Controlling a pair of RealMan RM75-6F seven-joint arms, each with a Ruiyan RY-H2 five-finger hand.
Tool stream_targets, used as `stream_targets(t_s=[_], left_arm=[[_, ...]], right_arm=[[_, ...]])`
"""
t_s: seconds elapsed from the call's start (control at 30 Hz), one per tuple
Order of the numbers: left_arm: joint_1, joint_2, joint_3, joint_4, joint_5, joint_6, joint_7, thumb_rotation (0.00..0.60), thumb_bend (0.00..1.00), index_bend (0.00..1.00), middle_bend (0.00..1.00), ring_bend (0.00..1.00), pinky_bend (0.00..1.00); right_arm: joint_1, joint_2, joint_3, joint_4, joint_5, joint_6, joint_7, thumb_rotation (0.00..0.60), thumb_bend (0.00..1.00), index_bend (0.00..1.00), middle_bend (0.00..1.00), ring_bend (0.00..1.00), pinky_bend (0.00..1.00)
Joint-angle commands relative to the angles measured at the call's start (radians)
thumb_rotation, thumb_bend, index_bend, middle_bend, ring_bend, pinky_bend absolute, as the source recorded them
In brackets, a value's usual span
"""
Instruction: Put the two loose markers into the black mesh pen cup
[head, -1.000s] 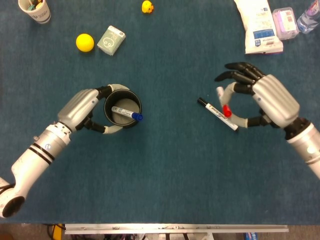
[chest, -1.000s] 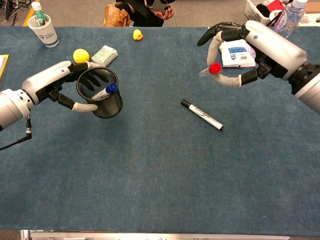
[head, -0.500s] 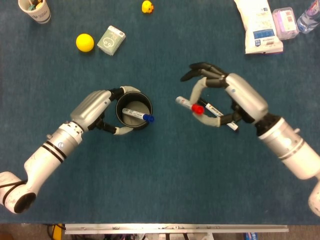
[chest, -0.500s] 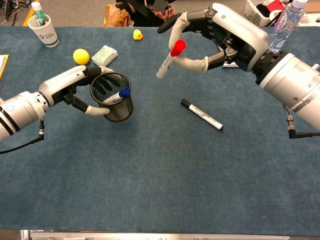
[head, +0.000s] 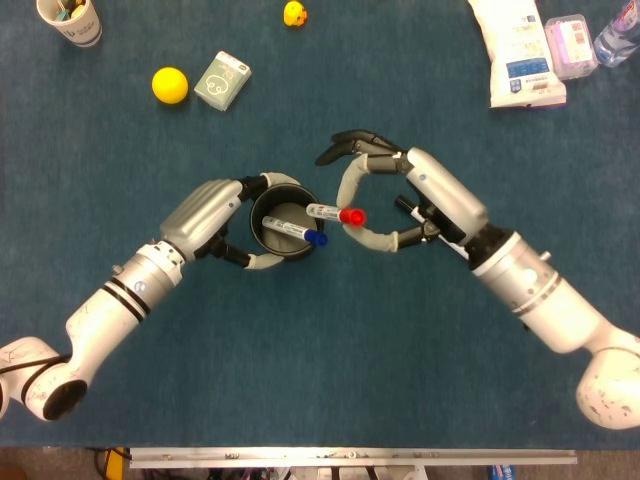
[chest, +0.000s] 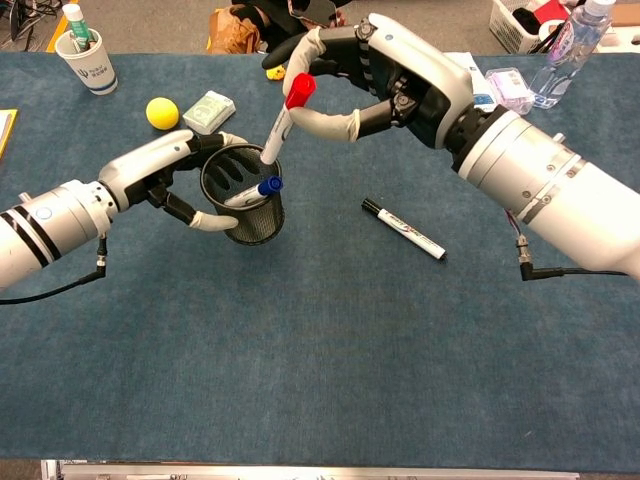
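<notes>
- I am holding the red-capped marker (chest: 281, 123) in my right robot hand (chest: 375, 75), lower tip just over the black mesh pen cup (chest: 248, 195) rim; I should centre it before letting go.
- My left robot hand (chest: 170, 175) is gripping the cup, steadying it.
- The black-capped marker (chest: 403, 228) is lying on the worktop (chest: 320, 370), right of the cup.
- A blue-capped marker (chest: 252, 192) is sitting inside the cup.

Red-capped marker (chest: 279, 125) tilts over black mesh cup (chest: 247, 212) (blue-capped one inside); black-capped marker (chest: 404, 229) lies flat.
</notes>
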Motion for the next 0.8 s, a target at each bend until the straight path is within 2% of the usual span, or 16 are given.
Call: stream_targets(t_s=[0.03, 0.37, 0.43, 0.57, 0.67, 0.8], left_arm=[[-0.005, -0.001, -0.002, -0.008, 0.002, -0.001, 0.006, 0.6, 0.22, 0.35, 0.4, 0.35, 0.31], [-0.018, -0.012, -0.012, -0.015, -0.01, -0.008, 0.021, 0.6, 0.22, 0.35, 0.4, 0.35, 0.31], [-0.019, -0.012, -0.012, -0.017, -0.011, -0.006, 0.022, 0.6, 0.22, 0.35, 0.4, 0.35, 0.31], [-0.019, -0.01, -0.015, -0.018, -0.015, -0.003, 0.022, 0.6, 0.22, 0.35, 0.4, 0.35, 0.31], [-0.019, -0.007, -0.014, -0.017, -0.015, -0.002, 0.022, 0.6, 0.22, 0.35, 0.4, 0.35, 0.31], [-0.017, -0.006, -0.012, -0.014, -0.017, -0.001, 0.02, 0.6, 0.22, 0.35, 0.4, 0.35, 0.31]], right_arm=[[0.007, -0.015, 0.004, 0.014, 0.011, -0.011, -0.002, 0.6, 0.3, 0.65, 0.3, 0.13, 0.13], [0.021, -0.066, 0.01, 0.065, 0.026, -0.028, -0.015, 0.6, 0.3, 0.64, 0.3, 0.13, 0.13], [0.024, -0.075, 0.008, 0.073, 0.029, -0.033, -0.027, 0.6, 0.26, 0.59, 0.29, 0.13, 0.12], [0.026, -0.085, 0.006, 0.089, 0.034, -0.037, -0.051, 0.6, 0.15, 0.43, 0.24, 0.11, 0.11], [0.023, -0.083, 0.007, 0.093, 0.034, -0.033, -0.062, 0.6, 0.11, 0.32, 0.21, 0.09, 0.1], [0.012, -0.066, 0.009, 0.089, 0.024, -0.014, -0.067, 0.6, 0.08, 0.3, 0.2, 0.08, 0.09]])
